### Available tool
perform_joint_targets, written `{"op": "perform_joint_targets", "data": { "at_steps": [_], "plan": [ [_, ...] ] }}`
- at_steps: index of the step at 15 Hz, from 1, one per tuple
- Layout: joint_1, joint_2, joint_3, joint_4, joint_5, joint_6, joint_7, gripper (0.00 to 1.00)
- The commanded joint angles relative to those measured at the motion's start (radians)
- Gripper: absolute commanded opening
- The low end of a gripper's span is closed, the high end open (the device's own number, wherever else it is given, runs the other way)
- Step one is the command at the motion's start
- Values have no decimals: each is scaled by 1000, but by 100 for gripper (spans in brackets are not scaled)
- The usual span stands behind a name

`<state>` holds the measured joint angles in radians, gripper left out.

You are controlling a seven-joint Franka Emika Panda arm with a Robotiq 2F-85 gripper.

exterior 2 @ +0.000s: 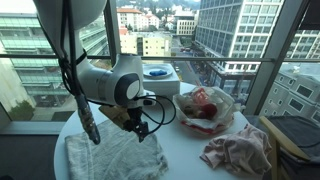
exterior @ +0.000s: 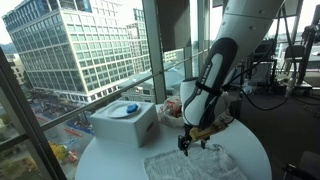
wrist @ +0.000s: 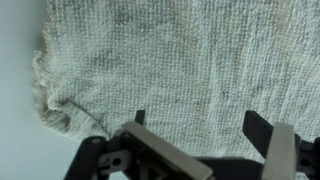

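White waffle-weave towel (exterior 2: 108,158) lies flat on the round white tabletop (exterior 2: 190,152), at its left-front part in an exterior view. The towel's lower end is cut by the frame edge, so its full length can't be told; the visible part runs more left to right than front to back. Wrist view: bare tabletop strip at far left, then the towel's left edge running top to bottom, with a rumpled, frayed corner (wrist: 48,112) poking left, then weave filling the rest out to the right edge. End effector (wrist: 198,124) hangs just over the towel, jaws spread wide, nothing between them, dark fingers (wrist: 258,128) above cloth; whether they touch it can't be told. In an exterior view the end effector (exterior: 196,140) points straight down at the towel. Right of it and further back by the window sits a white box (exterior 2: 170,77) with a blue item (exterior 2: 157,70) on top; any print is too small to read. Next right is a clear plastic bag (exterior 2: 205,105) holding pink and red stuff, apart from the towel. Far right, a crumpled pink cloth (exterior 2: 238,150) lies on the tabletop, well apart from the towel.
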<state>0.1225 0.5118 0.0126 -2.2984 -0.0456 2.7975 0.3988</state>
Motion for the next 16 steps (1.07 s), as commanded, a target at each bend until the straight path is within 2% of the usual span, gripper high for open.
{"op": "perform_joint_targets", "data": {
  "at_steps": [1,9,16],
  "plan": [
    [43,93,-39,108,20,3,-18,100],
    [47,212,-56,230,36,-12,-24,100],
    [27,251,-57,282,62,-15,-33,100]
  ]
}}
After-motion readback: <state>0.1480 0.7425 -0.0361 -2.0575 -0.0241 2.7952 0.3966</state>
